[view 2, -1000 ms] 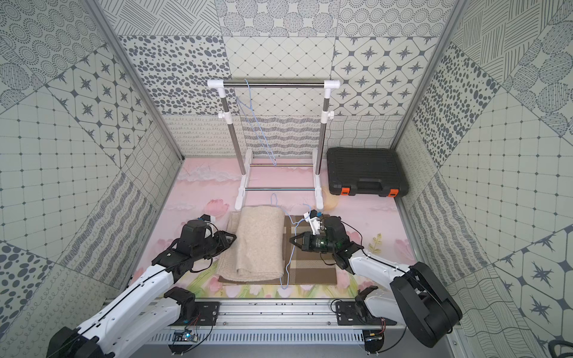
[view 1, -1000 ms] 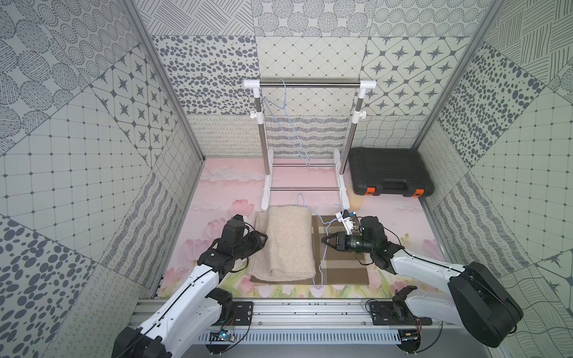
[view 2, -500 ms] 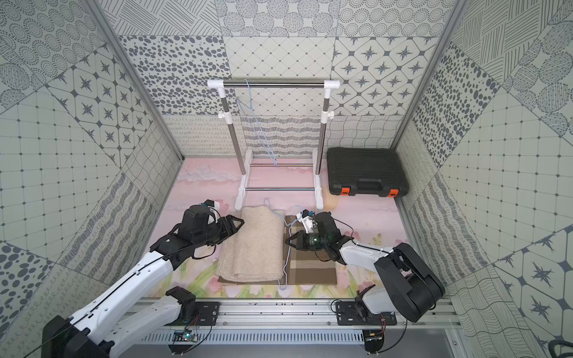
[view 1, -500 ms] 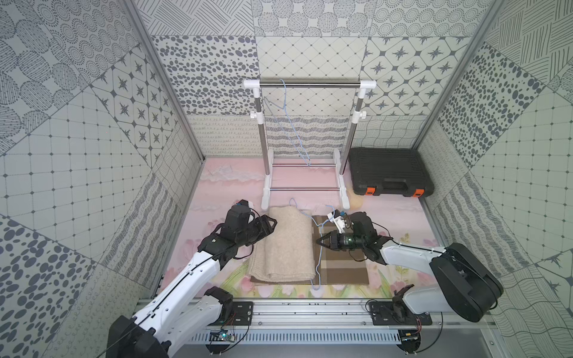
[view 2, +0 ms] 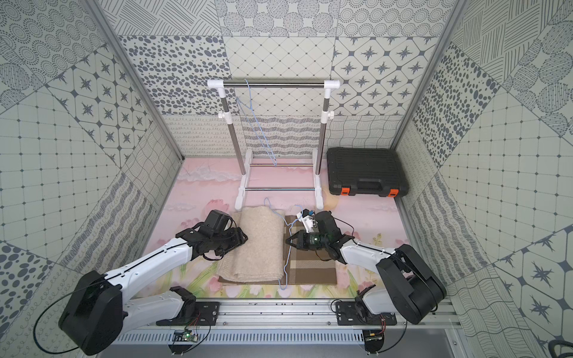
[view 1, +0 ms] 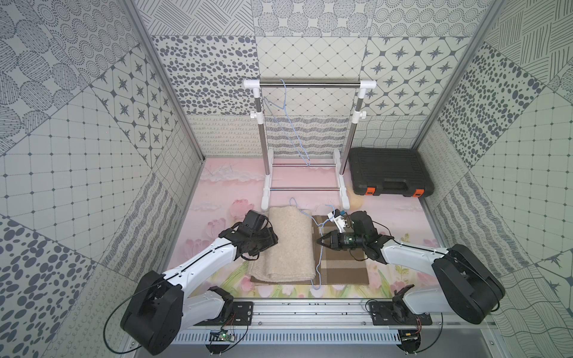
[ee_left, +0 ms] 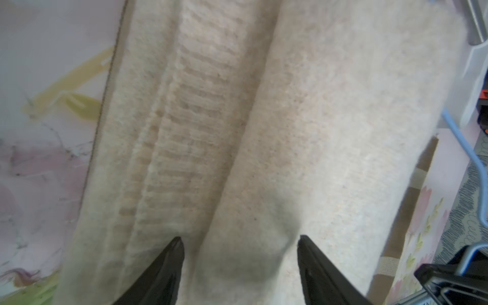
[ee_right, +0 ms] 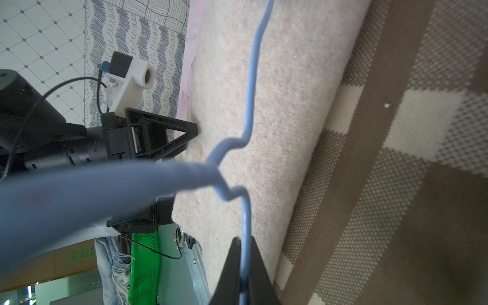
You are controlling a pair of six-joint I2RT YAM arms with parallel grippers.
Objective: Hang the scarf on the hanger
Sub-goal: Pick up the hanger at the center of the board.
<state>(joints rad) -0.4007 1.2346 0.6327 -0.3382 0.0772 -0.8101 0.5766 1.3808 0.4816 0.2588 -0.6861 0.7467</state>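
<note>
Scarf point(view 1: 286, 245), beige knit, is lying folded flat near the front of the pink floral table mat point(view 1: 232, 186). It is resting on the left part of a brown plaid cloth point(view 1: 344, 266); can't tell whether that is a separate piece or the scarf's other face. Light-blue wire hanger point(ee_right: 250, 92) is lying along the scarf's right edge, hook end pointing toward the back, other end sticking out past the front of the fabric. Right gripper point(view 1: 319, 242) is sitting low over the plaid cloth, pointing left, jaws clenched on the hanger wire; the right wrist view is showing the wire pinched between both fingers. Left gripper point(ee_left: 239, 237) is hovering at the scarf's left edge with jaws spread apart and nothing between them, tips right at the knit, contact unclear. Clothes rack point(view 1: 310, 84) is standing upright at the back, with a second blue hanger point(view 1: 291, 124) hanging off its top bar. Black tool case point(view 1: 387, 170) is lying closed just right of the rack's base, well apart from both arms.
</note>
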